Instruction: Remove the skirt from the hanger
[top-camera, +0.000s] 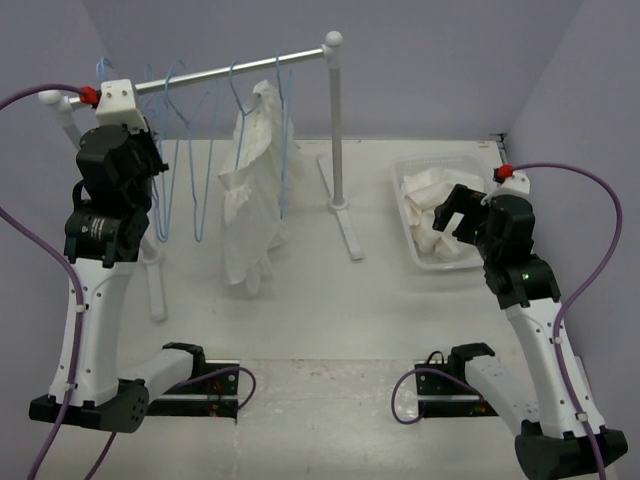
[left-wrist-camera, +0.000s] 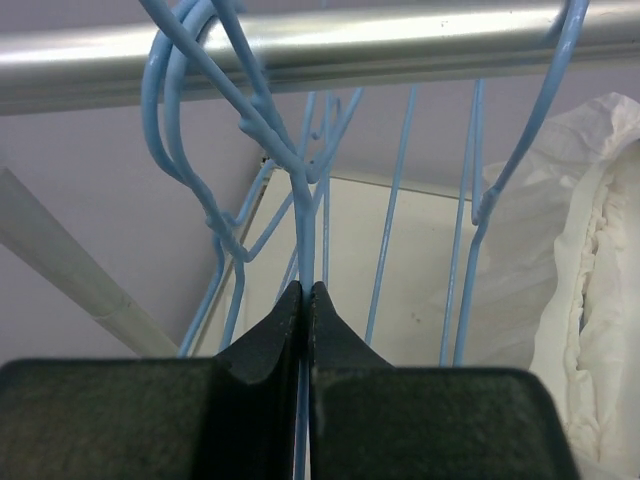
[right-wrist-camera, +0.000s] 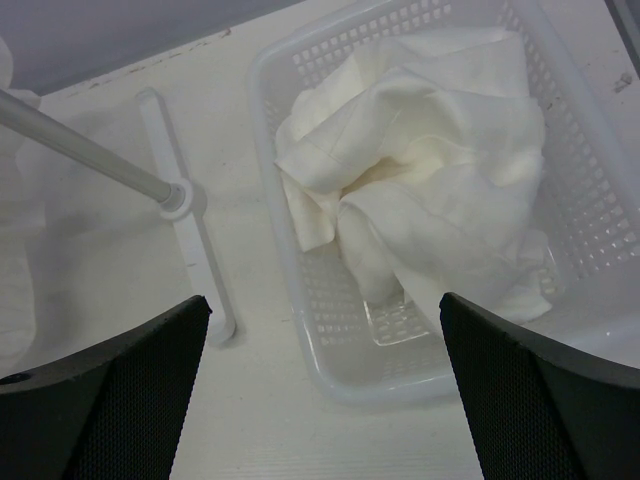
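The skirt (top-camera: 437, 193) lies crumpled in the clear plastic basket (top-camera: 402, 170), a broad white cloth filling most of its width; the right wrist view shows the skirt (right-wrist-camera: 430, 170) from above. My right gripper (top-camera: 456, 222) hovers over the basket's near end, wide open and empty (right-wrist-camera: 322, 300). An empty blue wire hanger (top-camera: 165, 190) hangs on the silver rail (top-camera: 230, 70). My left gripper (top-camera: 150, 162) is shut on that hanger's thin wire (left-wrist-camera: 305, 235) just below the rail, the jaws (left-wrist-camera: 305, 290) pressed together around it.
A longer, narrower white garment (top-camera: 250, 200) with dangling ends hangs on another blue hanger right of my left gripper (left-wrist-camera: 590, 270). Several more empty hangers share the rail. The rack's white post (top-camera: 336, 130) and foot (right-wrist-camera: 190, 260) stand left of the basket.
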